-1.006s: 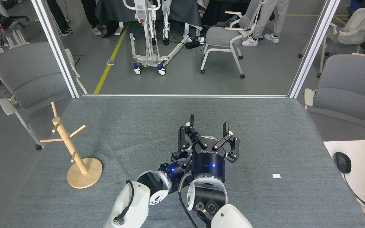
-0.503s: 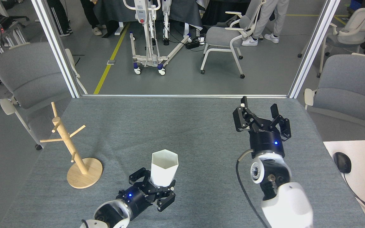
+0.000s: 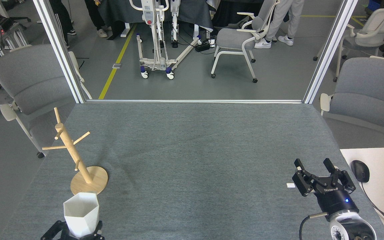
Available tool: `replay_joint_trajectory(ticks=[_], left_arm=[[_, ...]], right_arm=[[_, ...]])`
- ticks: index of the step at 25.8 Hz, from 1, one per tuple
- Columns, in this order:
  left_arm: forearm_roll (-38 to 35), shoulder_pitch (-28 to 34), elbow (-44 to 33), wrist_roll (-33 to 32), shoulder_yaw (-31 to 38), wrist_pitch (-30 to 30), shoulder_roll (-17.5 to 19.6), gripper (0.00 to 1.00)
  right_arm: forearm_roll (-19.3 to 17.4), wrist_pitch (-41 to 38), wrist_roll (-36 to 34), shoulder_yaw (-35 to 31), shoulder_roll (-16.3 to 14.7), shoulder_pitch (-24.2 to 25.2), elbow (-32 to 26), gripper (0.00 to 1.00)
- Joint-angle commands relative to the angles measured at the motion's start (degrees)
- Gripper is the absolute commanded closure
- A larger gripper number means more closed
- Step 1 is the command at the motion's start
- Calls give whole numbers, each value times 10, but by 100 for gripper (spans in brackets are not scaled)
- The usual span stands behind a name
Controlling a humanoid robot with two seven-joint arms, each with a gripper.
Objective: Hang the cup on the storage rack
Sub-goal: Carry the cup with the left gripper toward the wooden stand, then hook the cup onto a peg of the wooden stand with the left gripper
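Half-cropped left claw (image 3: 73,233) under cup (image 3: 81,213)

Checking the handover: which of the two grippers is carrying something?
The left gripper, at the bottom left, holds the white hexagonal-rimmed cup near the wooden mug tree; the right gripper stands open and empty.

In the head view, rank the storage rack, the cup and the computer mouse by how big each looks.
1. storage rack, clearly largest.
2. cup, though it sits nearest the camera, which inflates it.
3. computer mouse, smallest.
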Motion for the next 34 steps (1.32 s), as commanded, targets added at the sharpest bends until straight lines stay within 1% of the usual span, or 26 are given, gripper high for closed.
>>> replay_joint_trajectory(ticks=[1,2,5,7,9,12,14,16,17,18,20,23,27,31,34], left_arm=[[-2,-1,6,10,96,8,1,100],[-2,-8,12,9,111,15,2,100],[-10,-63,35,3,130,50,9,100],[-18,-90,52,2,136,73,39,100],[-21,-115,64,1,136,98,68,100],[-24,-151,83,-15,136,113,93,100],[-32,-171,92,-18,134,111,94,100],[-46,-181,94,-18,129,109,93,100],[-58,-187,94,-19,118,109,92,100],[-73,-193,94,-19,100,112,92,100],[-108,-200,99,-20,76,114,86,100],[-132,-212,110,-19,71,114,75,100],[-137,-219,111,-20,62,115,71,100],[-155,-219,110,-20,48,115,68,100],[-161,-219,109,-19,42,115,65,100]], right_arm=[[4,-28,0,-6,-5,5,0,0],[6,-38,1,-6,-5,5,1,0],[7,-52,0,-5,-5,5,1,0],[8,-42,1,-5,-5,6,1,0],[10,-33,3,-4,3,6,1,0],[32,-18,2,3,6,9,-1,0],[44,-9,0,12,18,22,-3,0],[59,4,-1,19,42,27,-6,0],[73,12,-1,20,50,28,-7,0],[86,24,-5,22,51,29,-9,0],[97,43,-24,24,53,37,-9,0],[97,45,-33,36,64,41,-4,0],[97,46,-33,46,57,43,-2,0],[97,46,-33,48,62,43,1,0],[97,46,-32,52,57,44,0,0]])
